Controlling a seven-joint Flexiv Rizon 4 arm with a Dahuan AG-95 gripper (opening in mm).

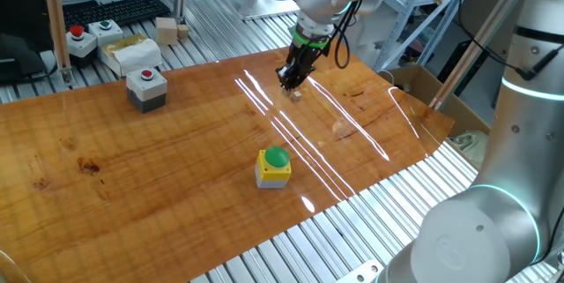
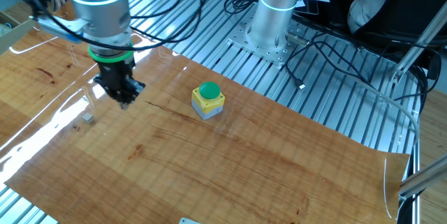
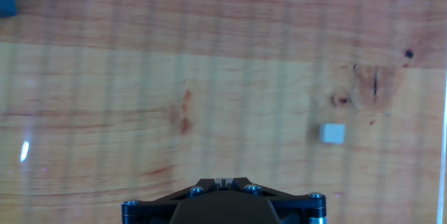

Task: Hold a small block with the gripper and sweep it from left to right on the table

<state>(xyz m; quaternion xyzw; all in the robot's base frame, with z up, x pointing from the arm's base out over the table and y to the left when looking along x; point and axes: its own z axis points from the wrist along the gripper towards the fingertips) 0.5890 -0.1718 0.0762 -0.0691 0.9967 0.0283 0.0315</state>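
Jaws (image 1: 292, 88): fully closed, empty, pointing down.
Block (image 3: 332, 133): flat on tabletop (image 1: 176, 168), well below jaws and off to one side, untouched.
Green-button box (image 1: 274, 167): well apart from block.

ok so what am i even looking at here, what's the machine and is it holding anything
It is a white-grey robot arm whose black two-finger end effector points down at a glossy orange-brown wooden board. Two pictures come from fixed cameras on different sides; the third looks down from the hand itself. On the board lie a yellow-and-grey box with a green button, a grey box with a red button and a tiny pale wooden cube. The end effector is shut and holds nothing; the cube lies apart from it.
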